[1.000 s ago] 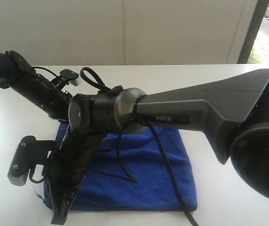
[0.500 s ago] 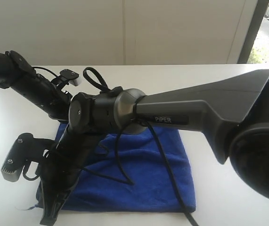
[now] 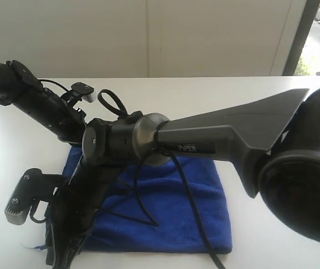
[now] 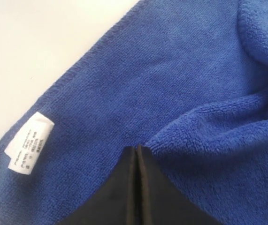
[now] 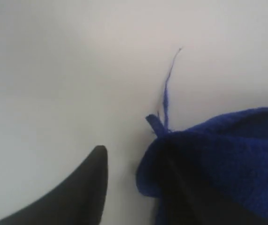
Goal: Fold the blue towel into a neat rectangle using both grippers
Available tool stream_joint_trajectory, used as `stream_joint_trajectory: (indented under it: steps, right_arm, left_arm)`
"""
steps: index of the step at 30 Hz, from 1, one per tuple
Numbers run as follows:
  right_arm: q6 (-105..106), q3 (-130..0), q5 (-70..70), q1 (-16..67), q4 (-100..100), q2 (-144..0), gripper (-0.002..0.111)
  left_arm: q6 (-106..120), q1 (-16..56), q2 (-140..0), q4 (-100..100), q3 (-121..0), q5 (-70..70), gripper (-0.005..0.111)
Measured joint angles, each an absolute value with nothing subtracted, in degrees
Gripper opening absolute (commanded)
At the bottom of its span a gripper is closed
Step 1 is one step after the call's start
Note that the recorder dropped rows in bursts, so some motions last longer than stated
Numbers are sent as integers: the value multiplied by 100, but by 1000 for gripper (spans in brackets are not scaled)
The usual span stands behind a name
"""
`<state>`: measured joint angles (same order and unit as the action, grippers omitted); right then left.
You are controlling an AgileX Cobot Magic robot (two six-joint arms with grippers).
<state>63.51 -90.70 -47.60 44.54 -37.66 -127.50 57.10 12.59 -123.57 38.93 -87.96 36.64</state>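
Blue towel (image 3: pixel 193 207) lies on the white table (image 3: pixel 249 89), left gripper (image 4: pixel 137 154) shut with its tips against a raised fold, right gripper (image 5: pixel 129 164) parted beside a frayed corner and gripping nothing, so it ought to lift straight off without dragging that corner.

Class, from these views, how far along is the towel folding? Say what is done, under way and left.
Done: the blue towel lies as a rough rectangle, one layer over another. In hand: the right gripper stands open at a corner; the left gripper is shut, tips against a raised fold. Left, probably: flattening that fold and squaring the edges.
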Motion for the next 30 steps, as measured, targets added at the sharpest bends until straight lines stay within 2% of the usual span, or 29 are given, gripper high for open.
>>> stream_joint_trajectory:
  steps: [11,13,18,30]
  right_arm:
    - [6293,-9070,-4891,4454,-3586,-12097,46]
    - [6161,-9070,-4895,4454,-3480,-11939,40]
    - [5797,-9070,-4846,4454,-3313,-11849,2]
    - [5446,-9070,-4393,4454,-2513,-12426,0]
  left_arm:
    - [5710,1259,-12357,3893,-8796,3664,0]
    - [5710,1259,-12357,3893,-8796,3664,0]
    - [5710,1259,-12357,3893,-8796,3664,0]
    - [5710,1259,-12357,3893,-8796,3664,0]
